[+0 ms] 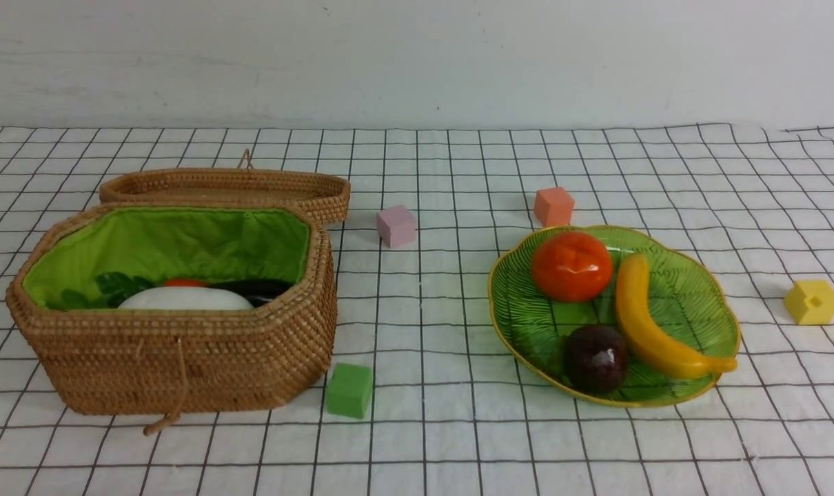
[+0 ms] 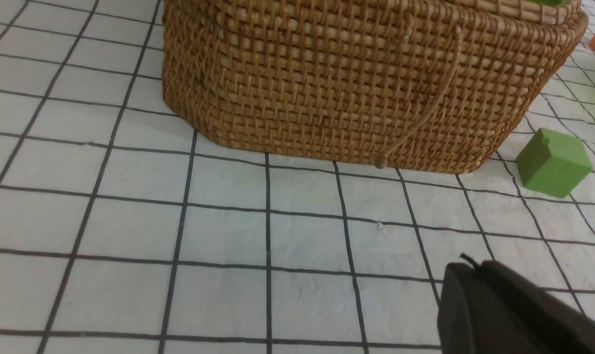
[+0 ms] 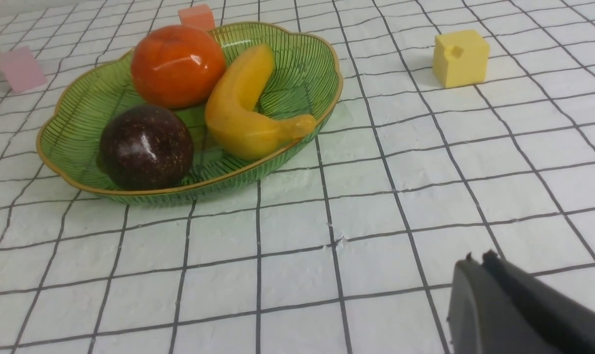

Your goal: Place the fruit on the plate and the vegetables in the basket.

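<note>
Basket (image 2: 356, 83) and plate (image 3: 297, 73) well apart from closed fingers (image 3: 477, 260) (both empty).

Bright, even, diffuse light leaves soft short shadows beside the small yellow foam cube (image 1: 812, 302), white glare spots on the round orange toy persimmon (image 3: 178, 65), and mild softness throughout.

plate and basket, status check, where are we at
Both claws shut, empty, pulled back. Plate holds persimmon, banana, mangosteen. Basket holds vegetables. Nothing in the way.
</note>
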Robot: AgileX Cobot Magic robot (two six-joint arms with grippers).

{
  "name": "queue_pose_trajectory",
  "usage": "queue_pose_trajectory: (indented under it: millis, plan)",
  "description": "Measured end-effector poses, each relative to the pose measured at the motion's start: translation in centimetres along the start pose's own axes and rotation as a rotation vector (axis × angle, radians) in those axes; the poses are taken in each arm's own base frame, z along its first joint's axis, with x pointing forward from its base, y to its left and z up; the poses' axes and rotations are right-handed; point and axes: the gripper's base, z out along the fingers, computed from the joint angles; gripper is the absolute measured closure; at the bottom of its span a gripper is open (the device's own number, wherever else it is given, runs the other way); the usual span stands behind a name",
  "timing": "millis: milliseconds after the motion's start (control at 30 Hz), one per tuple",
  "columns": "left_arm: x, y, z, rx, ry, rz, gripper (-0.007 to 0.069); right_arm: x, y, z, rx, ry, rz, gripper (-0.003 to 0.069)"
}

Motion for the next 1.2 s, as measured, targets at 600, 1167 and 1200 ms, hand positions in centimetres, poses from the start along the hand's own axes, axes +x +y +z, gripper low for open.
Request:
queue_pose_trajectory:
  millis: [600, 1167, 1200]
  plan:
    - [0.0, 0.0, 0.0, 0.0, 0.0, 0.0, 0.0636, 0.0, 0.0, 0.0, 0.0, 0.0, 0.0, 0.0623]
    - [0.0, 0.0, 0.0, 0.0, 0.0, 0.0, 0.0626, 0.0, 0.0, 0.0, 0.0, 0.0, 0.0, 0.0604]
    - [0.0, 0.0, 0.0, 0.0, 0.0, 0.0, 0.0625, 0.0, 0.0, 0.0, 0.0, 0.0, 0.0, 0.0603]
